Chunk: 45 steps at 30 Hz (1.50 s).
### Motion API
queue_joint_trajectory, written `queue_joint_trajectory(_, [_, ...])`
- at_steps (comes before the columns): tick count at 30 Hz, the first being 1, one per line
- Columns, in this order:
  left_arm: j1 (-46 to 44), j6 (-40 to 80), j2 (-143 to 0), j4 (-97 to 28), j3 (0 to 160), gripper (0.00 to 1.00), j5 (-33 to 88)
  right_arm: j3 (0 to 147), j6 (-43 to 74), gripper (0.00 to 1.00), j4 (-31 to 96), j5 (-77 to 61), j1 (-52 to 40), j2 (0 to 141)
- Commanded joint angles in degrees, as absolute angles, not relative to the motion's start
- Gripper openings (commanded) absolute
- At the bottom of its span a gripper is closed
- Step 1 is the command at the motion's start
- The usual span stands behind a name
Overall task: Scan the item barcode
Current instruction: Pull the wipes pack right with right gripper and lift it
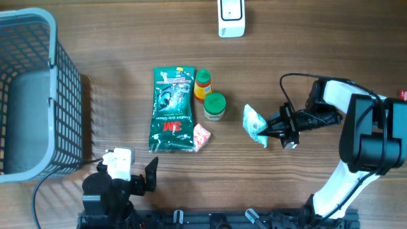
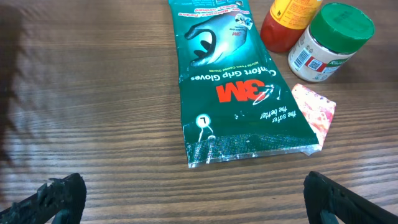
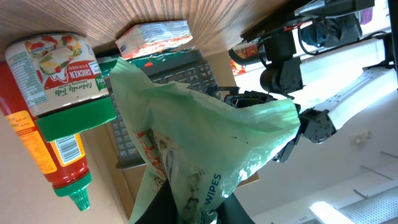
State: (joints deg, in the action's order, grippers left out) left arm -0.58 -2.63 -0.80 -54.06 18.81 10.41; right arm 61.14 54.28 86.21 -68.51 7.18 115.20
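My right gripper (image 1: 267,127) is shut on a pale green wipes packet (image 1: 254,123), gripping its right end just to the right of the green-lidded jar. In the right wrist view the packet (image 3: 205,137) fills the middle, pinched between the dark fingers of the right gripper (image 3: 196,208), and no barcode shows on it. A white scanner (image 1: 231,17) stands at the table's far edge, well away from the packet. My left gripper (image 1: 151,175) rests open at the near edge, and in its wrist view the left gripper (image 2: 199,199) has only bare wood between its fingers.
A green 3M glove pack (image 1: 172,109) lies mid-table with a red sauce bottle (image 1: 202,84), a green-lidded jar (image 1: 214,106) and a small pink packet (image 1: 201,136) beside it. A grey wire basket (image 1: 63,83) stands at the far left.
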Motion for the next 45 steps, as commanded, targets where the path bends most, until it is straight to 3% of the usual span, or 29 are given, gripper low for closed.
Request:
queue_joint_trajectory(1, [-0.25,-2.28,-0.38,-54.11,18.74,1.0,11.09,61.01,55.55,0.04,86.17,-68.97,6.98,115.37])
queue_joint_trajectory(7, [-0.25,-2.28,-0.38,-54.11,18.74,1.0,11.09,61.01,53.65,0.04,84.6,-68.99,7.01,115.37])
queue_joint_trajectory(15, [-0.25,-2.28,-0.38,-54.11,18.74,1.0,11.09,61.06,31.24,0.04,92.4,-69.65,7.97,115.13])
queue_joint_trajectory(22, [-0.25,-2.28,-0.38,-54.11,18.74,1.0,11.09,61.06,30.98,0.04,92.4,-63.4,7.97,112.01])
queue_joint_trajectory(28, [-0.25,-2.28,-0.38,-54.11,18.74,1.0,11.09,61.01,30.35,0.04,92.4,-61.67,7.9,100.47])
queue_joint_trajectory(37, [-0.25,-2.28,-0.38,-54.11,18.74,1.0,11.09,61.01,47.24,0.04,92.25,-57.74,7.9,73.84])
queue_joint_trajectory(40, [-0.25,-2.28,-0.38,-54.11,18.74,1.0,11.09,61.01,56.62,0.04,89.14,-47.62,7.9,66.59])
queue_joint_trajectory(45, [-0.25,-2.28,-0.38,-54.11,18.74,1.0,11.09,61.01,74.48,0.04,80.25,-18.13,7.9,58.41])
